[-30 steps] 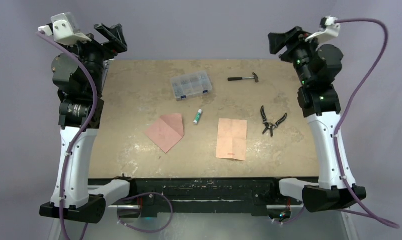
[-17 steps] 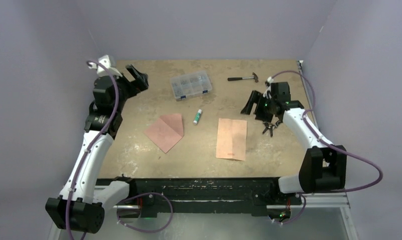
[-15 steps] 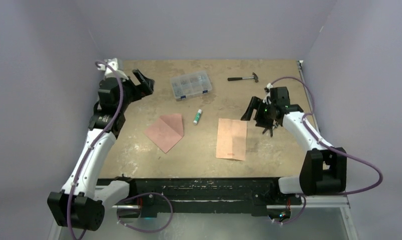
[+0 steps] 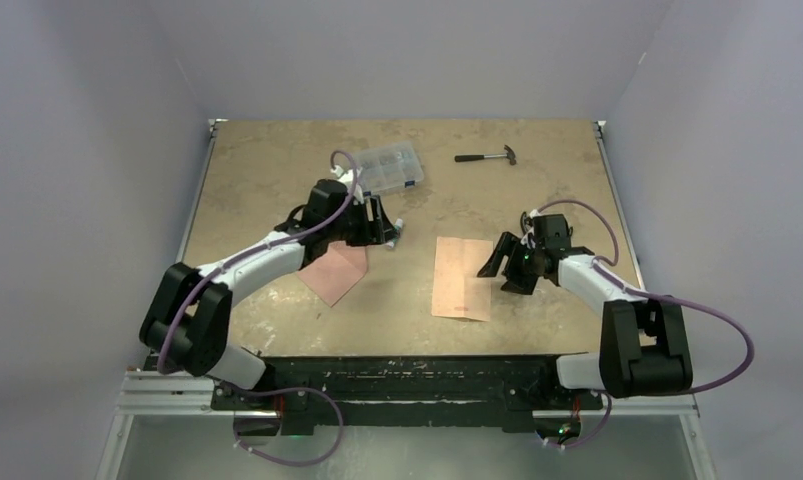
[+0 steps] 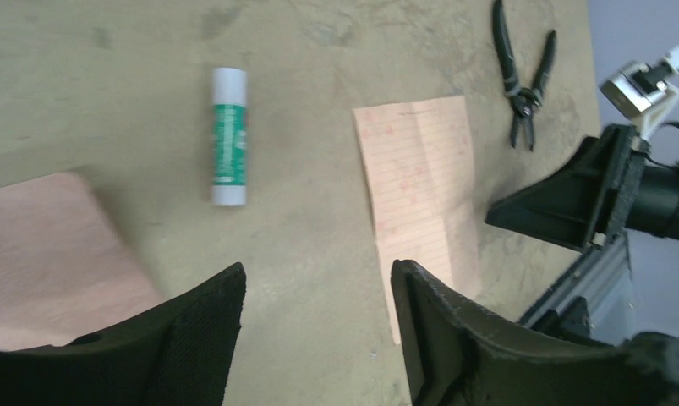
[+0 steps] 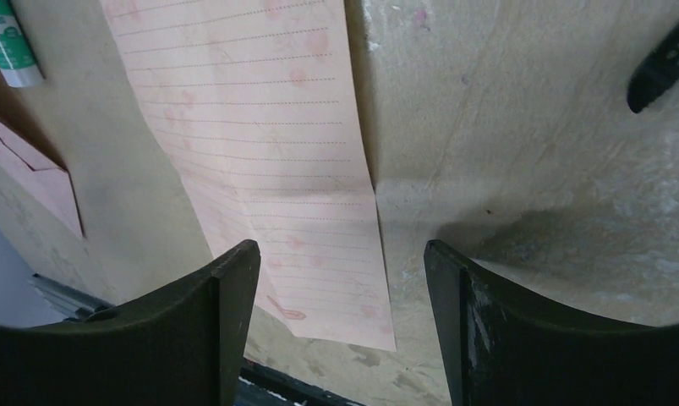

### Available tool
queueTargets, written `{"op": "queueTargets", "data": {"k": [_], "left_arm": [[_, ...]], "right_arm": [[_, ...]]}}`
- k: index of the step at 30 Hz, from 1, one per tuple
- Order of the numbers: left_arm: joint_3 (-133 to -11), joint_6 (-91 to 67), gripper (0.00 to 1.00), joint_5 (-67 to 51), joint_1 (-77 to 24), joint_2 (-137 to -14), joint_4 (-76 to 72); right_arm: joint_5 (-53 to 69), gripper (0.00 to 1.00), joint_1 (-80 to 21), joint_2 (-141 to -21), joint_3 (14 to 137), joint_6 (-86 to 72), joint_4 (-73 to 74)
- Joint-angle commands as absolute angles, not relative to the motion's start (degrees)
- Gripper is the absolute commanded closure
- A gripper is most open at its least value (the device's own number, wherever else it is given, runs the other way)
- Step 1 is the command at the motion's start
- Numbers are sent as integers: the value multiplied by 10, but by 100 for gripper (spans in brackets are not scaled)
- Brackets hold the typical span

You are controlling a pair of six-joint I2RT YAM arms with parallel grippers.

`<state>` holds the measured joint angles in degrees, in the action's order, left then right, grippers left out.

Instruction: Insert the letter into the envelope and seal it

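Envelope (image 4: 335, 274) partly under left arm (image 4: 262, 253)

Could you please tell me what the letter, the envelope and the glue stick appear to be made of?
The letter: thin matte peach paper, judging by printed dotted lines and fold creases. The envelope: matte salmon-pink paper, perhaps slightly heavier; folded seams show. The glue stick: probably smooth plastic, white tube with a green label.

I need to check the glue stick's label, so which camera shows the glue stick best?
The left wrist view: the glue stick lies whole and unobstructed, green label up. The right wrist view catches only one end at its top-left corner. In the top view the left arm largely covers it.
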<state>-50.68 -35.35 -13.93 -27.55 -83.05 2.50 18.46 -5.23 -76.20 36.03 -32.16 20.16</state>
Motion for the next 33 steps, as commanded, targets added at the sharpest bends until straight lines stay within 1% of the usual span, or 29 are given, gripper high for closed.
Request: {"op": "queueTargets", "data": {"k": [1,4,7,11,13,16,19,22,25,28,33], "left_arm": [[-537,-381,42,-245,-321,-896,-109],[-568,-349,50,-258,-360,-974,-138],[-626,-346,57,-279,-383,-1057,-142],[-662,-368,60,-265,-399,-1102,-158],[-672,-371,62,-253,-403,-1111,-151],[-675,-366,67,-221,-403,-1117,-123],[-669,-356,69,-182,-403,-1112,-87],[-664,-346,71,-183,-403,-1098,-64],[-653,-334,74,-203,-403,-1081,-50],[-624,-308,78,-221,-403,-1058,-43],[-590,-251,78,-213,-419,-1044,-39]], "right_arm": [[219,27,-52,-768,355,-342,114],[199,31,-53,-790,353,-347,106],[200,34,-53,-819,344,-360,86],[218,38,-72,-842,322,-398,50],[248,38,-88,-839,300,-443,20],[294,38,-124,-828,273,-514,-53],[283,38,-139,-809,271,-544,-69],[191,35,-140,-775,307,-506,38],[129,32,-139,-749,342,-453,82],[127,31,-139,-746,353,-427,88],[160,32,-139,-798,362,-393,42]]}}
